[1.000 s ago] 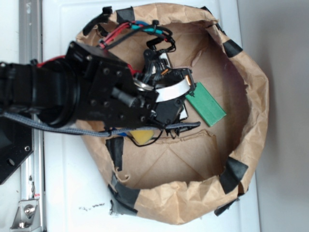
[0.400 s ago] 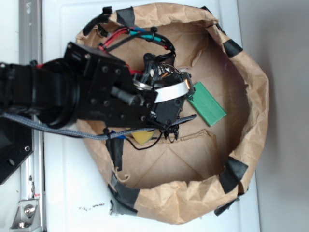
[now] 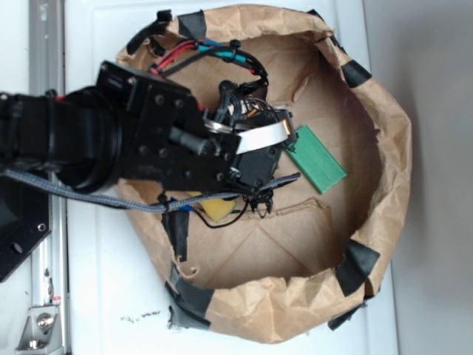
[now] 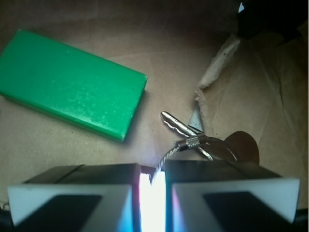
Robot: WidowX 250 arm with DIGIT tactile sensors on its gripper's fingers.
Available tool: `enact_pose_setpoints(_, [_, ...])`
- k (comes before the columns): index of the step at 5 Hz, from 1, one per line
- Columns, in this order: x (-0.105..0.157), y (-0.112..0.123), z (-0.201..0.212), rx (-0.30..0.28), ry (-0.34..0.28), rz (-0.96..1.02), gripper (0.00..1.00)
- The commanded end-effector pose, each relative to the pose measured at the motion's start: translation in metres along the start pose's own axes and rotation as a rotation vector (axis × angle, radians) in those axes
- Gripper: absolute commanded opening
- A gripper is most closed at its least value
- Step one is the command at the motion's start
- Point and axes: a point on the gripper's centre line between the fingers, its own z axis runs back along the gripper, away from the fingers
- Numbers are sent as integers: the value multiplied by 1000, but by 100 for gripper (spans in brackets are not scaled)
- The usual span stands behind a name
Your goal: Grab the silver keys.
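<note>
Looking through the wrist view, you see the pincer (image 4: 152, 191) nearly closed, its two pads left with only a narrow bright slit between them, and the thin wire ring of the silver keys (image 4: 203, 142) runs straight into that slit, so the pads appear to pinch the ring. The keys themselves lie just past the fingertips on the brown paper floor, one toothed blade pointing up and left toward the green block (image 4: 70, 82), which sits near them but apart, lying flat at an angle. From the exterior view you find the arm reaching into the paper-lined basin (image 3: 384, 148), a wide bowl of crumpled brown paper with black tape patches along its rim, sitting on the white bench (image 3: 96, 296). The pincer (image 3: 284, 144) there hangs low over the basin's middle, just beside the green block (image 3: 315, 159); the keys are hidden under the arm in that view. You can also make out a sliver of the yellow sponge (image 3: 216, 208) inside the basin, peeking out beneath the arm's wrist.
</note>
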Motion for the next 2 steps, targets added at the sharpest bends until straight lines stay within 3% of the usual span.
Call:
enact_pose_setpoints(1, [20, 17, 14, 3, -58, 63, 0])
enact_pose_setpoints(2, [19, 18, 29, -23, -35, 59, 0])
